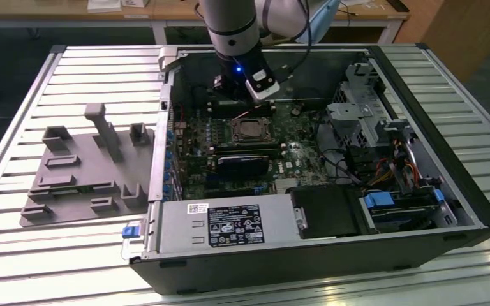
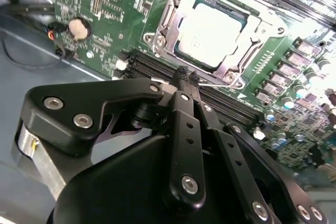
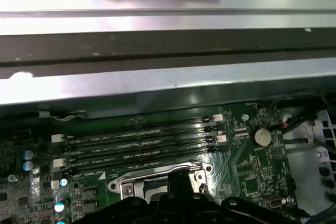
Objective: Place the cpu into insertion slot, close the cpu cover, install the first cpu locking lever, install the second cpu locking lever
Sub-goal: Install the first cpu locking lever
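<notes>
Reaching down from the top centre of the exterior view, the arm (image 1: 230, 29) enters the open computer case (image 1: 313, 268), which lies on a slatted table (image 1: 23, 255). The gripper (image 2: 187, 73) sits low over the green motherboard (image 2: 105, 3), fingertips at the edge of the insertion slot (image 2: 153, 39), on the side facing the black memory slots (image 3: 142, 142).

Claw: fingers drawn together, no gap between the tips. Nothing visibly gripped; a thin metal rod runs along the socket edge right at the tips, contact cannot be told.

The cpu (image 2: 211, 31) is seated in the slot, silver top facing up, just above centre in the exterior view. The cpu cover (image 2: 170, 22) lies flat around it, chip showing through the window.

Coin battery (image 2: 79, 29) on the board, well apart from the socket. Grey fixture plate (image 1: 83, 172) at the exterior view's left, outside the case.
</notes>
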`<state>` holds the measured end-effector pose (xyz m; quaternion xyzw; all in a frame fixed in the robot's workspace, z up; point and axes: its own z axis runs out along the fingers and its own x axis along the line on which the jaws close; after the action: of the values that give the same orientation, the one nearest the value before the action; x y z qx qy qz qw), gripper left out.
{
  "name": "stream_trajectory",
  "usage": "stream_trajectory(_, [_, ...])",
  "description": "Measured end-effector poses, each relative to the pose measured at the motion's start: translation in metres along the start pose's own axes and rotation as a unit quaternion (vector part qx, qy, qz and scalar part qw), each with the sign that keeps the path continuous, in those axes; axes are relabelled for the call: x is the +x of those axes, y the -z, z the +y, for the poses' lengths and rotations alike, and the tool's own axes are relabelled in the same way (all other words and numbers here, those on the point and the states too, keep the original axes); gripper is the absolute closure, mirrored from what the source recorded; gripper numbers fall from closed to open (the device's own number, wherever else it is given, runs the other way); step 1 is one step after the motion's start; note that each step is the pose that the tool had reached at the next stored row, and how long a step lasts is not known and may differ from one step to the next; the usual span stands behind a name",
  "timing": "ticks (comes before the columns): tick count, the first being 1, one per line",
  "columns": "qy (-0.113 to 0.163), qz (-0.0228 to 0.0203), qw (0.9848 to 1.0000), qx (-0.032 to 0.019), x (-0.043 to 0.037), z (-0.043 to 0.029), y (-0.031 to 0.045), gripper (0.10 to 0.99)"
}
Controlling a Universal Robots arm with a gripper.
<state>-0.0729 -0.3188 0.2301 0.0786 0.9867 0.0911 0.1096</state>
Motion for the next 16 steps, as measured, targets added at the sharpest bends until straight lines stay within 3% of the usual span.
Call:
stream_trajectory(7, [-0.031,-0.0064,0.9995,0.0065,0.0013,0.0018,-0.0043,0.984])
stream_trajectory(16, [-0.042,-0.0086,0.9991,0.0088,0.0045,0.0144,-0.0101,0.984])
